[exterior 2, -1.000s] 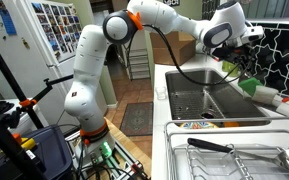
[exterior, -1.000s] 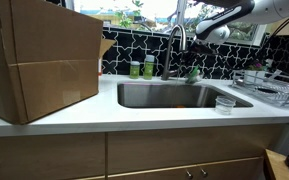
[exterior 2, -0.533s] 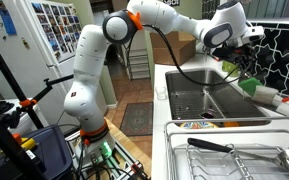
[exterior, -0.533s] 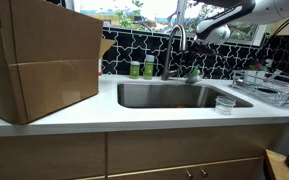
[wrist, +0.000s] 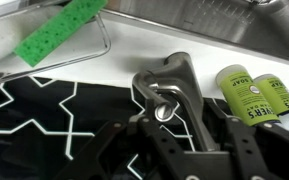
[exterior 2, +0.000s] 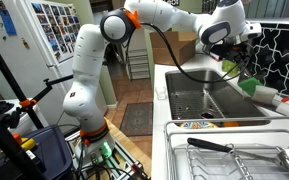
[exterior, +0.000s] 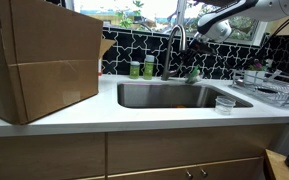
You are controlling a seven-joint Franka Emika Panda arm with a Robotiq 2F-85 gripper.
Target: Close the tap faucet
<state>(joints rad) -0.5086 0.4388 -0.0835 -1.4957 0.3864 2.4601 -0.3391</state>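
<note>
The tap faucet (exterior: pixel 175 47) is a tall brushed-steel gooseneck behind the sink, taller than the green bottles. In the wrist view I look down on its base and lever handle. My gripper (wrist: pixel 188 122) is open, with one black finger on each side of the faucet's middle part; I cannot tell whether they touch it. In both exterior views the gripper (exterior: pixel 200 29) (exterior 2: pixel 246 40) hovers beside the faucet at mid-height, below the arch, by the tiled back wall. No water stream is visible.
Two green soap bottles (exterior: pixel 142 68) (wrist: pixel 249 92) stand beside the faucet. A green sponge (wrist: pixel 61 30) lies by the steel sink (exterior: pixel 174 96). A large cardboard box (exterior: pixel 39 60) fills one side of the counter; a dish rack (exterior: pixel 272 90) and a small cup (exterior: pixel 224 103) sit on the other.
The gripper and wrist have shifted slightly upward beside the faucet. Nothing else has moved.
</note>
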